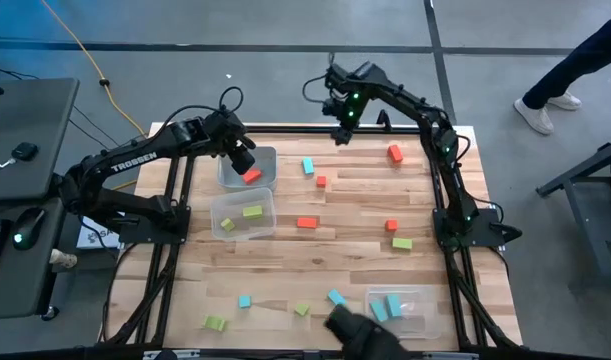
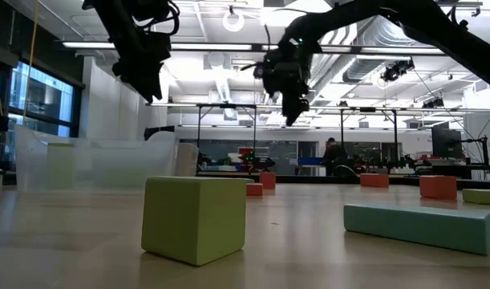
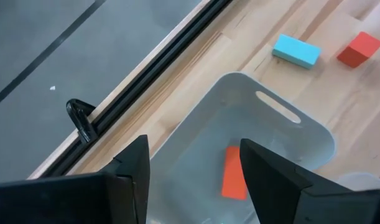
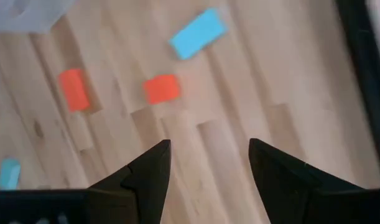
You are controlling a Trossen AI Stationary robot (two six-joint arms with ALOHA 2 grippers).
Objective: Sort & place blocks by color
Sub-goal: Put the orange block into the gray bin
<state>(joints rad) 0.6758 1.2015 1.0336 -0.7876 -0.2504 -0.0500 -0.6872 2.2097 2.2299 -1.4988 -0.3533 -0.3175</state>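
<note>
1. Blocks: small cubes and short bars in red, green and teal, scattered over the table.
2. Red bar: flat in the far tub.
3. Left gripper: fingers apart, empty, above that tub.
4. Right gripper: fingers apart, empty, raised over the table's far edge.

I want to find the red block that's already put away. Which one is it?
Look at the far left of the wooden table, where two clear tubs sit one behind the other. The farther tub sits under the left gripper, which hovers open above it. The red block lies inside that tub; every other red block lies loose on the bare wood.
</note>
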